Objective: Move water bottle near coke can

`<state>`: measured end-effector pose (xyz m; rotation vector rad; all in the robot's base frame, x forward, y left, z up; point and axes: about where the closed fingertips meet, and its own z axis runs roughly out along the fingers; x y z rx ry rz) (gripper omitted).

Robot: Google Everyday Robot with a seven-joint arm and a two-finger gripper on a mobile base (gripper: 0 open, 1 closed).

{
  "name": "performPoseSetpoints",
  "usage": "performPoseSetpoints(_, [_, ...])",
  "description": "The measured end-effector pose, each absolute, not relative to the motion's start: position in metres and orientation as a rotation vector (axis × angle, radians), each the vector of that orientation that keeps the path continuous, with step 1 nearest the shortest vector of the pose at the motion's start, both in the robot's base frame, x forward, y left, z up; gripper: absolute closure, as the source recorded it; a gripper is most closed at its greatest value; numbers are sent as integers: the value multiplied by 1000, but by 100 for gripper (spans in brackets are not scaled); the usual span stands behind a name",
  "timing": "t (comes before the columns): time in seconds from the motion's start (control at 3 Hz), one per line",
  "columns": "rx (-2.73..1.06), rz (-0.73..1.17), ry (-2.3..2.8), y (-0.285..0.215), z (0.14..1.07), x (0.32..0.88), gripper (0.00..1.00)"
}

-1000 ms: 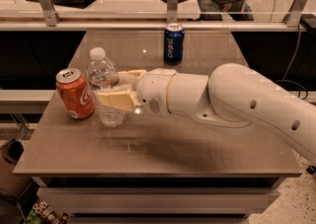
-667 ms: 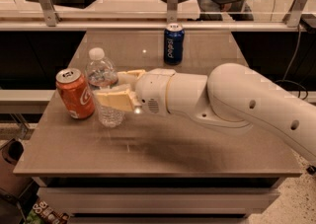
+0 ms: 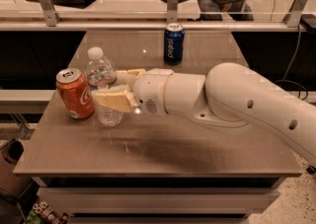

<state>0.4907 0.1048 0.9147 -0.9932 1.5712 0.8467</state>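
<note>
camera view, water bottle [image 3: 100, 71] — between open fingers of end effector [image 3: 110, 88]

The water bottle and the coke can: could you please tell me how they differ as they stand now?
The water bottle is clear with a white cap; the coke can is opaque orange-red with a silver top. The water bottle stands taller than the coke can. The gripper, over the left of the table, is letting go of the water bottle; the coke can stands free. Both are upright, side by side.
</note>
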Motion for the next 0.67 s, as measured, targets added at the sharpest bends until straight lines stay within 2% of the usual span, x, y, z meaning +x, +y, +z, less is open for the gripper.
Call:
performPoseSetpoints(0.33, [-998,847,1569,107,915,490,0])
performPoseSetpoints(0.67, [-998,847,1569,107,915,490,0])
